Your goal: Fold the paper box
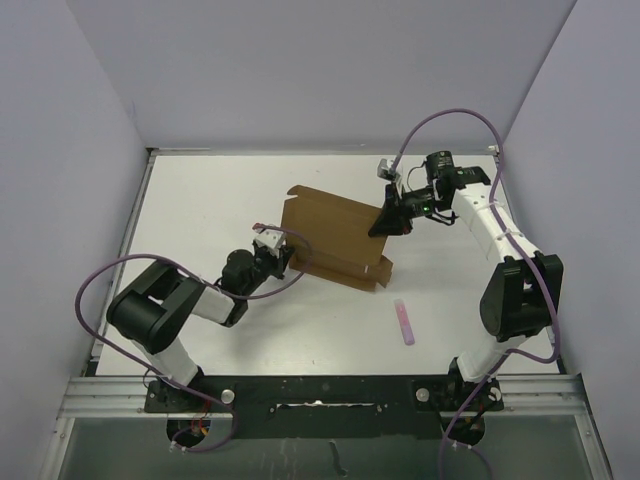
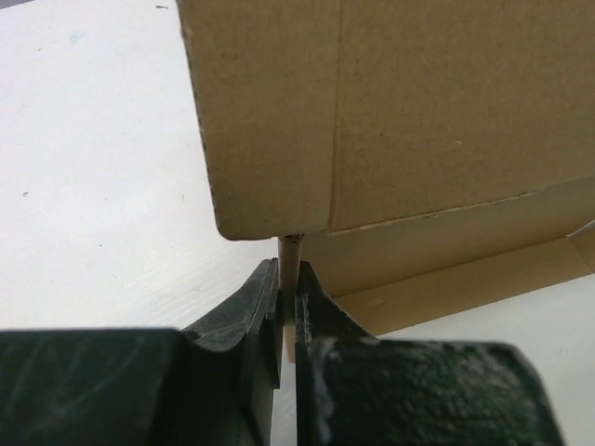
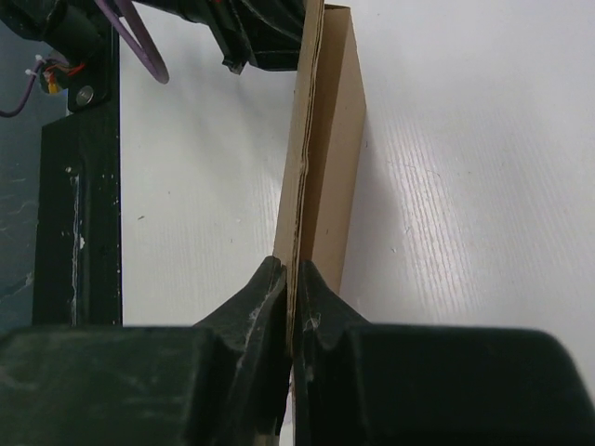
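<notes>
The paper box [image 1: 335, 235] is a brown cardboard sheet with flaps, partly folded, in the middle of the table. My left gripper [image 1: 282, 258] is shut on its near-left edge; in the left wrist view the cardboard edge [image 2: 290, 269] sits pinched between the jaws [image 2: 288, 288], with a broad panel [image 2: 390, 111] above. My right gripper [image 1: 388, 218] is shut on the box's right edge; in the right wrist view the thin cardboard [image 3: 321, 167] runs edge-on up from between the jaws [image 3: 294, 279].
A small pink stick [image 1: 405, 322] lies on the white table [image 1: 200, 210] at the near right of the box. Grey walls enclose the table on three sides. A black rail [image 1: 320, 395] runs along the near edge.
</notes>
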